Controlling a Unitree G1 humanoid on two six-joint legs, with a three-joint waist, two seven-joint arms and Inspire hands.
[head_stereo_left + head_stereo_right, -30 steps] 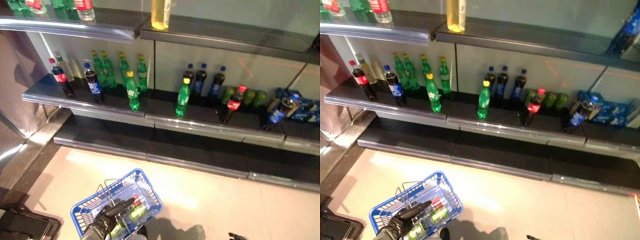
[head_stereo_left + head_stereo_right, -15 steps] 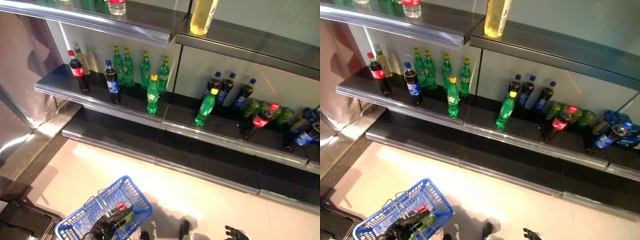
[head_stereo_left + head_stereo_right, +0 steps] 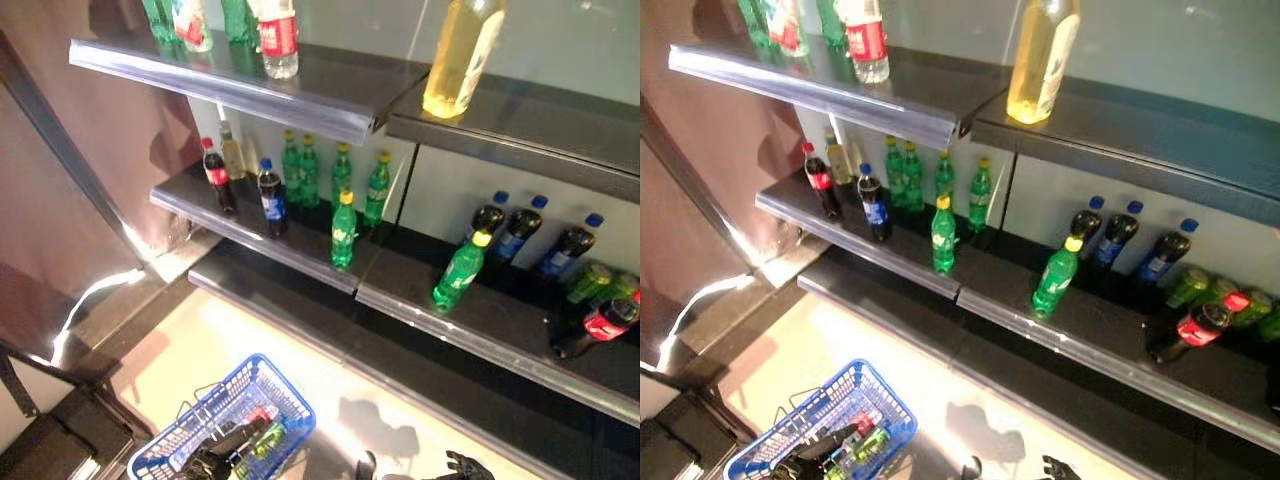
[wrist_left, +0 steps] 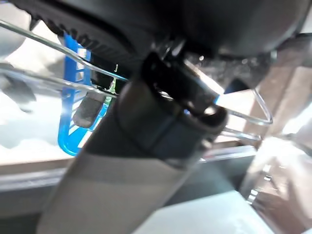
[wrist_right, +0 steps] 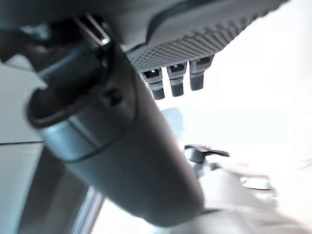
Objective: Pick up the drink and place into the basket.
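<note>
A blue wire basket (image 3: 283,400) hangs low over the floor at the lower left. My left hand (image 3: 212,462) is shut on the basket's wire handle (image 4: 39,36), which runs past the thumb (image 4: 161,122) in the left wrist view. Inside the basket lie a green bottle (image 3: 266,438) and a red-capped one (image 3: 262,413). My right hand (image 3: 466,466) shows at the bottom edge, open and holding nothing, with its fingertips (image 5: 176,80) free. On the middle shelf (image 3: 300,262) stand green bottles (image 3: 343,228) and dark cola bottles (image 3: 270,200).
A tall yellow bottle (image 3: 458,58) and red-labelled bottles (image 3: 277,38) stand on the top shelf. A green bottle (image 3: 459,274) stands near the shelf's front edge, and a red cola bottle (image 3: 592,326) stands at the right. A dark low ledge (image 3: 60,440) borders the floor on the left.
The whole picture has shifted: the camera now looks higher and further left along the shelves. The basket stays in my left hand; the right hand stays low and empty.
</note>
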